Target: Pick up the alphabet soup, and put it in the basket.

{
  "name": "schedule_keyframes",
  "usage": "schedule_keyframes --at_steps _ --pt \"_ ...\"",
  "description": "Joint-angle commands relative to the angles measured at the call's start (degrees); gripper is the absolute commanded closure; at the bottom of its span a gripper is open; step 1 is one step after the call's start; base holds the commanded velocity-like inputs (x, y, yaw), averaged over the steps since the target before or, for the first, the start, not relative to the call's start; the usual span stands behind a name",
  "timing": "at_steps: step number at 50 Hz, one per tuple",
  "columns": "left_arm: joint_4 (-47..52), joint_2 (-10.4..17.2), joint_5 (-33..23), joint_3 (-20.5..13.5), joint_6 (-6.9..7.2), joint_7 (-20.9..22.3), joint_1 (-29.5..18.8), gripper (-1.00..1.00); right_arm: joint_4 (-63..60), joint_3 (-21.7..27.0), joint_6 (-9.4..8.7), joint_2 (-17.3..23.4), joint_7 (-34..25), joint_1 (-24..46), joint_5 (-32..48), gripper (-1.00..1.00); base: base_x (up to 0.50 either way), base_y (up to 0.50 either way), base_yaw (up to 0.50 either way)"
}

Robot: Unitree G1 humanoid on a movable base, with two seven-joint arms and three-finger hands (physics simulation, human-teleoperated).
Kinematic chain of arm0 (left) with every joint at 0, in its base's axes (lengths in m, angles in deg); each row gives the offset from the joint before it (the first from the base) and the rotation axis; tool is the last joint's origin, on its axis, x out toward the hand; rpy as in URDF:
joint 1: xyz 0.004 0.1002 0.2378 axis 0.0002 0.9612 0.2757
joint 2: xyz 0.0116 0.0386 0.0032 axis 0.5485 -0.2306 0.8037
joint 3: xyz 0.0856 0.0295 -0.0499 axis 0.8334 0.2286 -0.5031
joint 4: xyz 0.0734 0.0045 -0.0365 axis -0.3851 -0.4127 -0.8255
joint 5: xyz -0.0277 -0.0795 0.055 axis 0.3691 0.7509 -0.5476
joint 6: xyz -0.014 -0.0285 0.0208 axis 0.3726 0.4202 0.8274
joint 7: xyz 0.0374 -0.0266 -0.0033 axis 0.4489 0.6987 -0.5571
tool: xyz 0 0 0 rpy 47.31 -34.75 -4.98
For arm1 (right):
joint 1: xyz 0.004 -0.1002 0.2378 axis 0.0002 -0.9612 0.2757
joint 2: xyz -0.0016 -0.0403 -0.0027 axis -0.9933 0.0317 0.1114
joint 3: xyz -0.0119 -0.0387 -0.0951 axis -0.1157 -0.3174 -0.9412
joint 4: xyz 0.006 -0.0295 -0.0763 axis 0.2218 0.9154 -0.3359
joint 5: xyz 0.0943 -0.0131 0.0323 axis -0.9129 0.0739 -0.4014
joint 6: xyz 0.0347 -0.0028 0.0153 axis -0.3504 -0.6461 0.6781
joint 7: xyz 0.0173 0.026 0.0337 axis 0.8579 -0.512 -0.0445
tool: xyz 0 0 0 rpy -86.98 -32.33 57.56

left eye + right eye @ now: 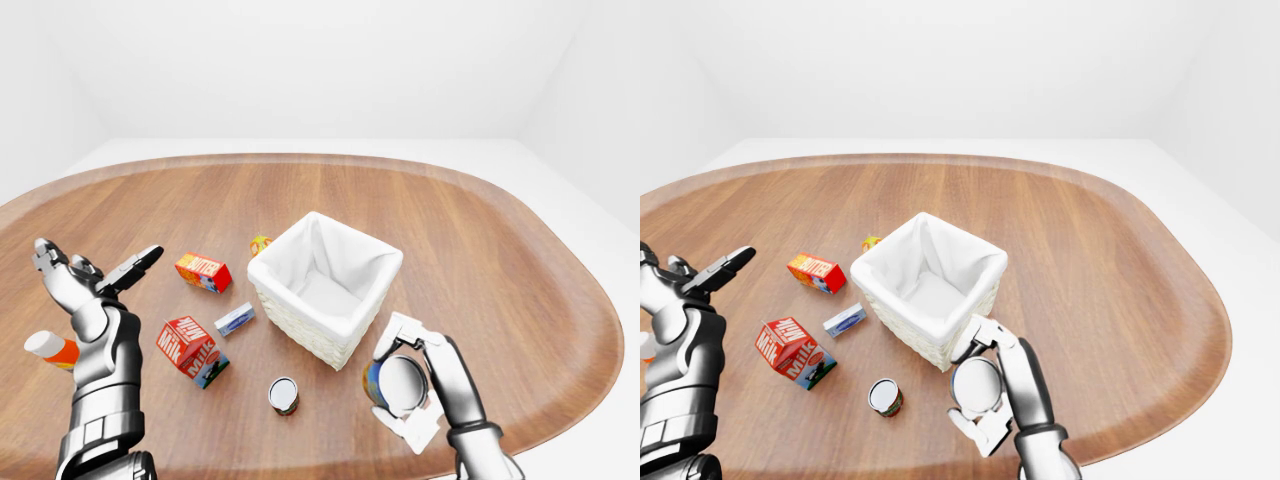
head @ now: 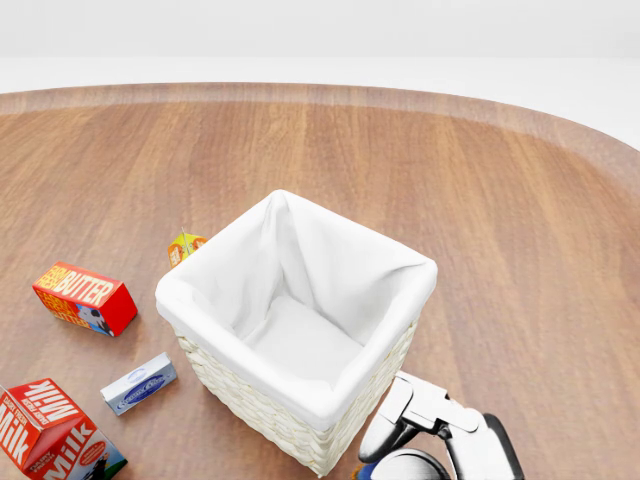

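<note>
Right robot hand (image 1: pixel 405 385): fingers wrapped round the alphabet soup (image 1: pixel 393 385), can lifted off the surface (image 1: pixel 500 260), lower right of left-eye view.
Basket (image 1: pixel 325 285): white-lined wicker, just up-left of the held can.
Left robot hand (image 1: pixel 85 280): fingers spread, holding nothing, left edge.
Nearby: second can (image 1: pixel 283 394), milk carton (image 1: pixel 190 349), butter box (image 1: pixel 203 271).

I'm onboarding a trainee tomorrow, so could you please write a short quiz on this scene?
1. True or false: the right hand is closed round a can.
2. Which lies nearest the basket in the left-eye view? A milk carton; B butter box; C small grey packet.
3. Fill in: the left hand is ___ and holds nothing.

Key: 1 true; 2 C; 3 open.
</note>
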Motion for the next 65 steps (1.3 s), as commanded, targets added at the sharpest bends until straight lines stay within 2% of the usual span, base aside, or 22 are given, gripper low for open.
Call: schedule_keyframes --at_steps 1,7,17,23,31,46,53,55,60,65 --pt "0.4 0.0 0.1 0.0 0.0 0.0 0.2 -1.0 -9.1 -2.1 0.0 0.2 -1.1 2.5 4.1 1.0 0.0 0.0 0.0" --pt "0.4 0.0 0.0 0.0 0.0 0.1 0.2 -1.0 -10.8 -2.8 0.0 -0.1 -2.0 4.8 5.4 1.0 0.0 0.0 0.0" --pt "1.0 0.0 0.0 -0.1 0.0 -0.2 0.3 -1.0 -16.0 -3.0 0.0 -3.2 -8.4 14.1 10.6 1.0 0.0 0.0 0.0" --pt "0.1 -0.1 -0.1 -0.1 0.0 0.0 -0.1 -1.0 -14.3 -1.2 0.0 -4.8 -10.2 17.8 11.1 1.0 0.0 0.0 0.0" --pt "-2.6 0.1 0.0 0.4 0.0 0.4 -1.0 -1.0 -11.8 3.6 0.0 -7.3 -12.7 23.0 9.9 1.0 0.0 0.0 0.0" --pt "0.1 0.0 0.3 0.2 0.0 0.3 0.1 -1.0 1.2 9.2 0.0 -10.0 -13.2 37.2 8.4 1.0 0.0 0.0 0.0" --pt "1.1 -0.1 0.1 -0.1 0.0 0.2 0.4 -1.0 6.9 11.8 0.0 -9.9 -13.3 42.6 5.2 1.0 0.0 0.0 0.0" --pt "1.4 -0.2 0.1 -0.1 0.0 0.2 0.5 -1.0 8.7 12.6 0.0 -9.6 -14.4 43.6 2.0 1.0 0.0 0.0 0.0" --pt "1.2 -0.2 0.0 -0.2 0.0 0.2 0.5 -1.0 16.7 15.5 0.0 -9.2 -10.1 49.1 -0.2 1.0 0.0 0.0 0.0" --pt "0.7 -0.2 0.0 -0.1 0.0 0.3 0.3 -1.0 18.8 15.7 0.0 -8.9 -9.5 50.2 -3.4 1.0 0.0 0.0 0.0"
